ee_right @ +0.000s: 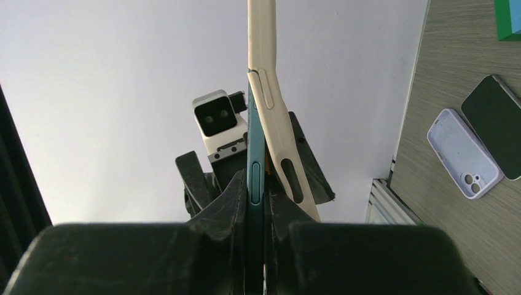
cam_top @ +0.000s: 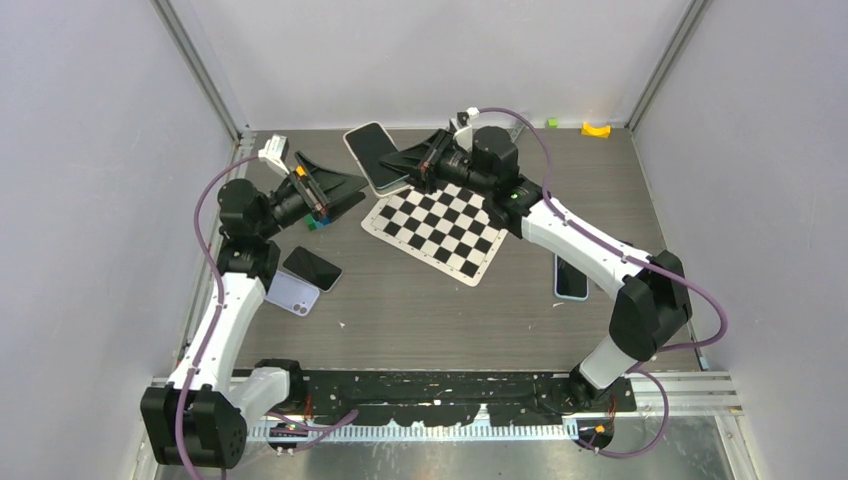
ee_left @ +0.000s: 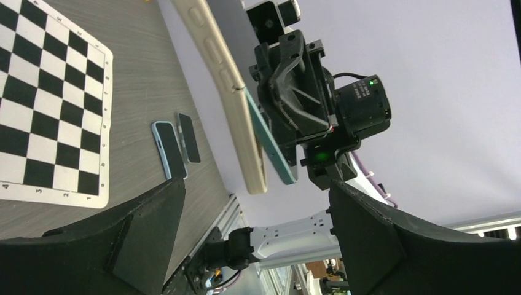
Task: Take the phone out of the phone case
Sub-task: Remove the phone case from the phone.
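Your right gripper [ee_right: 256,195] is pressed together on the long edge of the teal phone [ee_right: 254,153], pinching it above the table [cam_top: 400,320]. The cream phone case [ee_right: 274,117] clings to the phone at the far end but bows away from it near the fingers, so the phone is only partly out of it. From the top camera the pair sits just beyond the far left corner of the checkerboard mat [cam_top: 438,228].

Your left gripper [cam_top: 355,188] faces the right one with its 2 fingers spread wide and nothing between them. Its tips are near the case, but they do not touch it.

Further out, by the left arm, a black phone [cam_top: 312,268] lies just beside a lilac case [cam_top: 293,294]. A green block [cam_top: 316,224] sits under the left wrist. Another phone [cam_top: 571,277] lies beside the right arm, and a yellow object [cam_top: 596,128] rests at the far right edge.
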You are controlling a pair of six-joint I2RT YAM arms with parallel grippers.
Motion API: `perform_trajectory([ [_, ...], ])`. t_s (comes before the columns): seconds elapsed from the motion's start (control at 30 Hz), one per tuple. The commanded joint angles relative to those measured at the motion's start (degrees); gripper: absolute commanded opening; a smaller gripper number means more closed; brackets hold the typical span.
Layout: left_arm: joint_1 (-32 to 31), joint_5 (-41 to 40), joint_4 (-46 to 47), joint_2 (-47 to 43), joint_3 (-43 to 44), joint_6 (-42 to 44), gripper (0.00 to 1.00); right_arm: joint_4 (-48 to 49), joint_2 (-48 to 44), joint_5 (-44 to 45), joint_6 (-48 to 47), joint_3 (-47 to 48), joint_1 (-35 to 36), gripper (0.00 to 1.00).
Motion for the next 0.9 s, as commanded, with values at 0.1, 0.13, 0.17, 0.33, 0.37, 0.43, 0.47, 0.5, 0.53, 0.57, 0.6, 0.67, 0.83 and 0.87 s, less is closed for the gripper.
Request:
perform_trajectory([
  [0.1, -0.14, 1.66, 0.32, 0.13, -1.58, 3.04, 0.89, 10.09, 0.24, -0.15, 6.92, 1.1, 0.12, 0.01],
  [0.13, -0.13, 1.62, 0.32, 0.32, -1.56, 3.08, 0.87, 10.39, 0.39, -0.52, 7.23, 1.06, 0.17, 0.01],
  [0.17, -0.11, 1.61, 0.32, 0.56, -1.49, 2.94, 0.84, 10.79, 0.61, -0.7, 7.74, 1.09, 0.16, 0.01],
  [0.33, -0.16, 1.37, -0.02, 1.93, 0.01, 2.31, 0.73, 11.79, 1.29, -1.42, 8.65, 0.91, 0.54, 0.01],
  [0.37, -0.16, 1.32, -0.3, 2.17, 0.21, 2.17, 0.71, 12.17, 1.44, -1.55, 9.15, 0.86, 0.64, 0.01],
  [0.43, -0.11, 1.29, -0.54, 2.79, 0.46, 1.96, 0.65, 13.3, 1.91, -1.91, 10.21, 0.82, 0.91, 0.01],
  [0.47, -0.11, 1.32, -0.7, 2.94, 0.39, 1.81, 0.63, 14.16, 2.22, -2.04, 10.79, 0.75, 1.09, 0.01],
  [0.5, -0.14, 1.19, -0.88, 3.15, 0.33, 1.78, 0.62, 14.49, 2.35, -2.27, 10.96, 0.8, 1.27, 0.01],
  [0.53, -0.11, 1.11, -0.8, 3.3, 0.17, 1.5, 0.61, 14.96, 2.55, -2.37, 11.22, 0.79, 1.35, 0.01],
  [0.57, -0.12, 0.95, -0.6, 3.49, -0.07, 1.18, 0.59, 15.14, 2.78, -2.51, 11.22, 0.86, 1.55, 0.01],
  [0.6, -0.15, 0.68, -0.42, 3.45, -0.21, 0.87, 0.58, 15.16, 2.89, -2.62, 11.22, 0.98, 1.63, 0.01],
  [0.67, -0.18, 0.05, -0.47, 3.49, -0.36, 0.2, 0.58, 14.95, 3.22, -3.19, 10.73, 1.54, 2.0, 0.01],
  [0.83, -0.09, -3.07, -2.96, 3.63, -0.37, -0.03, 0.57, 10.27, 4.15, -5.02, 6.62, 3.41, 3.39, 0.0],
  [0.87, -0.05, -3.88, -3.77, 3.55, -0.45, 0.41, 0.51, 9.91, 4.1, -4.84, 6.24, 3.18, 3.43, 0.0],
])
